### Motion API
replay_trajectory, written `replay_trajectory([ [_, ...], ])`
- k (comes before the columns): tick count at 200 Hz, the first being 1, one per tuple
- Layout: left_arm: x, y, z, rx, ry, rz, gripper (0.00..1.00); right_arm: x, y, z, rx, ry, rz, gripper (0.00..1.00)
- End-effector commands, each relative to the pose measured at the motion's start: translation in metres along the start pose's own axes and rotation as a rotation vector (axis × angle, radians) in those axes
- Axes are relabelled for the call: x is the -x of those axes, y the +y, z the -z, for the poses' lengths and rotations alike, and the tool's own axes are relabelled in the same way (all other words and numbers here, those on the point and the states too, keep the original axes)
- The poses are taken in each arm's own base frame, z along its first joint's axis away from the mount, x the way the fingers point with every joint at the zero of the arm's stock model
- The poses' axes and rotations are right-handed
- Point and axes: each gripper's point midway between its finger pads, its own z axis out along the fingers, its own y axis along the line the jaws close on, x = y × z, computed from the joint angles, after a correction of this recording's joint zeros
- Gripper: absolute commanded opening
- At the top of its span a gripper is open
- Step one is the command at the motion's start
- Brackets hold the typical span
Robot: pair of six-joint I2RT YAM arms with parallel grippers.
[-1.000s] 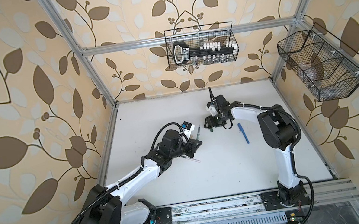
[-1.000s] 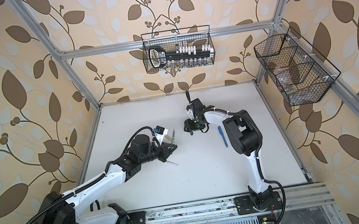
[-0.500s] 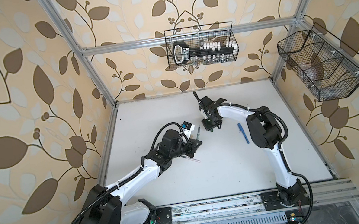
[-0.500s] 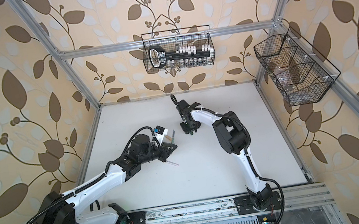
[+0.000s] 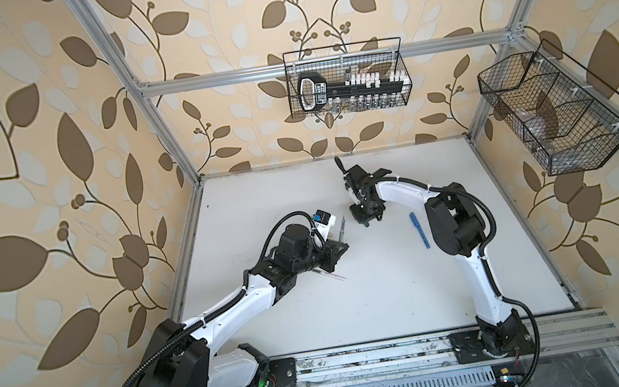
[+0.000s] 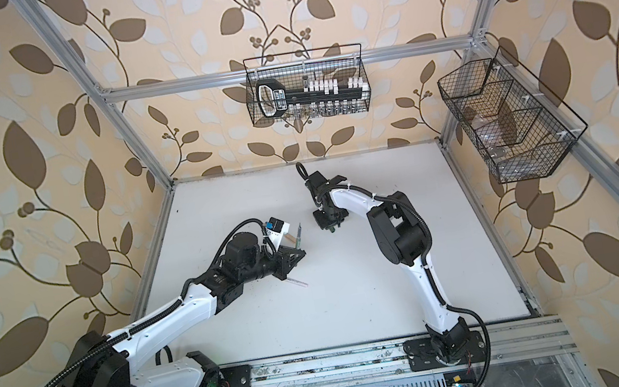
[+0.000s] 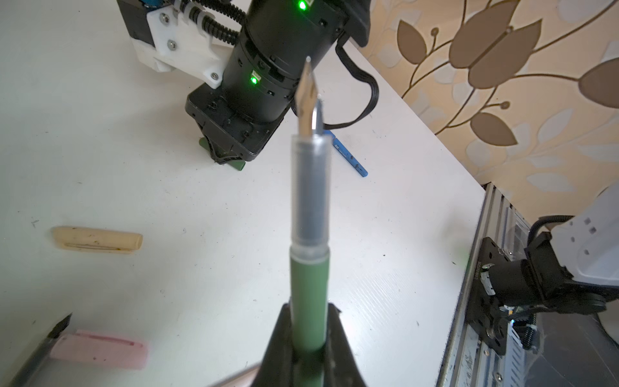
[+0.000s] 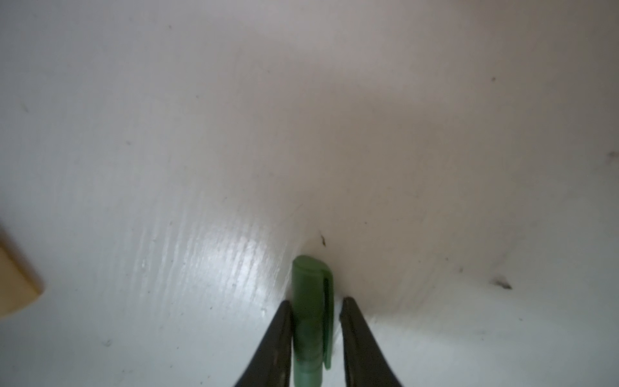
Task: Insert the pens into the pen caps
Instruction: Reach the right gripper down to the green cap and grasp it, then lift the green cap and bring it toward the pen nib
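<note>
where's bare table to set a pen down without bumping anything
Widest free patch: the near table between the left arm and right arm. The far right corner behind the right arm is bare too. Crowded: the middle, with the left end effector holding the green pen, the right end effector around the green cap, and the blue pen nearby.

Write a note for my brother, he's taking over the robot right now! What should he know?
The left claw is shut on the green pen, nib pointing out.
The right claw is open and straddles the green cap on the table; a thin gap shows on one side.
Also on the table: tan cap, pink cap, blue pen.
Done: the green pen is picked up.
Left: clamp the green cap, push the green pen into it, then do the other colours.
</note>
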Motion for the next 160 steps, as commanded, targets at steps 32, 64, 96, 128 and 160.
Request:
replay_trajectory([
  [32,0.013,-0.001,0.004,0.006,-0.043,-0.041,0.01,-0.023,-0.002,-0.025,-0.052,0.081,0.042,0.17],
  [64,0.011,0.001,0.001,0.013,-0.037,-0.041,0.01,-0.015,-0.006,-0.003,-0.025,-0.005,0.015,0.12],
  [96,0.008,0.002,-0.003,0.003,-0.025,-0.036,0.00,-0.010,-0.004,0.024,0.098,-0.111,-0.040,0.12],
  [128,0.005,0.003,-0.009,-0.002,-0.008,-0.030,0.01,-0.013,-0.002,0.049,0.261,-0.216,-0.113,0.13],
  [160,0.000,0.005,-0.016,-0.010,0.017,-0.025,0.00,-0.016,-0.002,0.073,0.433,-0.297,-0.185,0.12],
])
